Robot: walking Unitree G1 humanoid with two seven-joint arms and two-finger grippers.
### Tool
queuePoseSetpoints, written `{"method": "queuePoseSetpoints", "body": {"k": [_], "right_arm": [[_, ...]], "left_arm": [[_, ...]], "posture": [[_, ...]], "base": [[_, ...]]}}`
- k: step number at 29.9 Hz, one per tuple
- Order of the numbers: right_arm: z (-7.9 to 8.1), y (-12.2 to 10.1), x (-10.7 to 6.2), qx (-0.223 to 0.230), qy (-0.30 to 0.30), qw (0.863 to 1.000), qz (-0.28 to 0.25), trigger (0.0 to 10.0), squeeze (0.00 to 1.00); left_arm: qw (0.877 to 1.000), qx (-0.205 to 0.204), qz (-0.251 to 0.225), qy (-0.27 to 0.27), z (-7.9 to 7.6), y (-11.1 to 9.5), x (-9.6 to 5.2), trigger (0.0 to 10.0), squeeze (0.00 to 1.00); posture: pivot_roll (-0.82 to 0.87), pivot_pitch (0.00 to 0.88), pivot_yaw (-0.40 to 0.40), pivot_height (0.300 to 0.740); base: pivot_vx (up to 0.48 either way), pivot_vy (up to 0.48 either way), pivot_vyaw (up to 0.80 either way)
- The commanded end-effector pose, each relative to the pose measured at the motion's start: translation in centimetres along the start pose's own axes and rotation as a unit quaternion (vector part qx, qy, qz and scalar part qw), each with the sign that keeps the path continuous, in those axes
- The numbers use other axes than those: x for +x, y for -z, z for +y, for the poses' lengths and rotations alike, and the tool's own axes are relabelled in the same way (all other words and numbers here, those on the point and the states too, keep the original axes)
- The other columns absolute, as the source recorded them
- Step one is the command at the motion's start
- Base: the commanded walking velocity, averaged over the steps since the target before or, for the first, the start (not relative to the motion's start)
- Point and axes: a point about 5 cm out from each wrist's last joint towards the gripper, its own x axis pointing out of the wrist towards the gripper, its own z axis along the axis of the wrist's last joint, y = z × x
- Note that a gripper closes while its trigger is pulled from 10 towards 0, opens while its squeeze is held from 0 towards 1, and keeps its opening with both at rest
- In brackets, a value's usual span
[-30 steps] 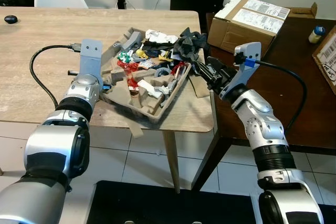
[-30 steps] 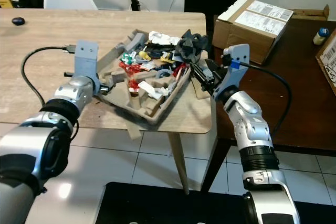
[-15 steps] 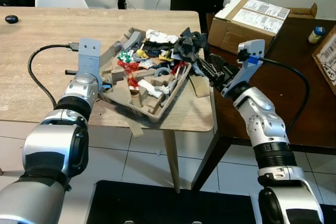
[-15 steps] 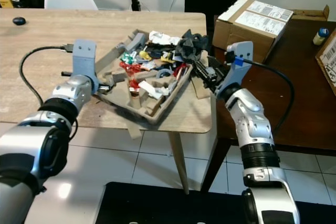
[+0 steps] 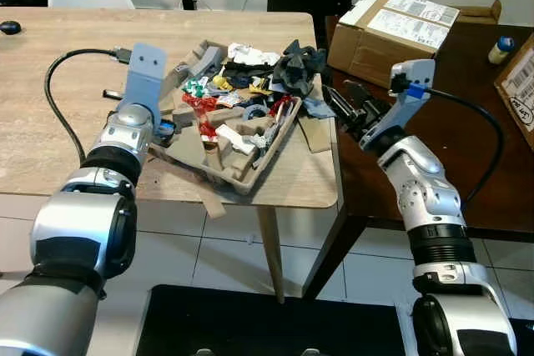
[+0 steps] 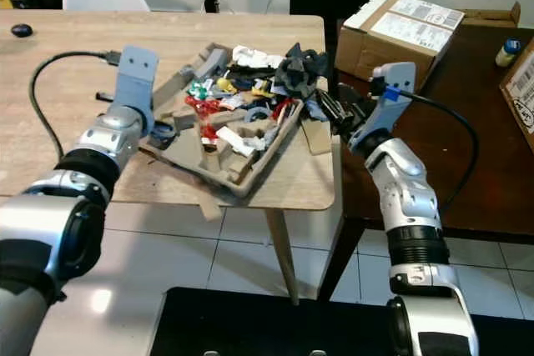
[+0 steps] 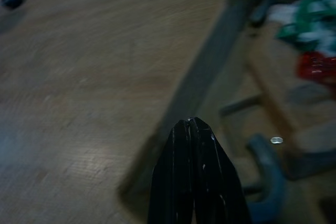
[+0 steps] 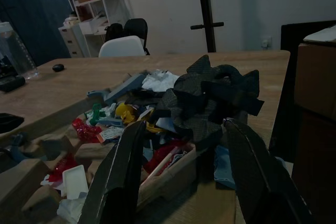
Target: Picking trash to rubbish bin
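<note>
Since a second ago my right claw [image 5: 346, 106] has lifted slightly, fingers apart, right of centre frame beside the cardboard tray [image 5: 250, 174] of trash on the desk [image 5: 67, 81]. Left claw [image 7: 193, 129], pressed together, hovers above the tray's left edge. Light, flimsy load, I judge; I'd grip both rims.

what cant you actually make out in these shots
- How high the left gripper is above the cardboard tray: in the left wrist view its fingers are pressed together but the picture is blurred, and in the eye views the wrist hides them.
- What lies at the bottom of the tray: the trash pile covers it.
- The print on the cardboard box labels: too small.
- The small dark object at the far table edge: too small to identify.
</note>
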Motion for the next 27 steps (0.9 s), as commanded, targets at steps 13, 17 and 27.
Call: {"method": "queuePoseSetpoints", "body": {"k": [13,17,27], "right_arm": [[-0.5,-0.2,0.0,-0.003,0.0,1.0,-0.001,10.0,0.0],[-0.5,-0.2,-0.2,-0.003,0.0,1.0,0.001,10.0,0.0],[-0.7,-0.2,-0.2,-0.005,0.001,1.0,0.002,10.0,0.0]], "left_arm": [[0.997,-0.05,0.041,-0.038,0.2,1.8,0.0,10.0,0.0],[0.993,-0.079,0.067,-0.048,0.0,2.6,-0.1,10.0,0.0],[0.985,-0.134,0.112,0.009,-2.2,4.0,-0.3,10.0,0.0]], "posture": [[0.1,0.184,0.048,0.74],[0.1,0.185,0.051,0.74],[0.1,0.189,0.051,0.74]], "base": [[0.0,0.0,0.0],[0.0,0.0,0.0],[0.0,0.0,0.0]]}}
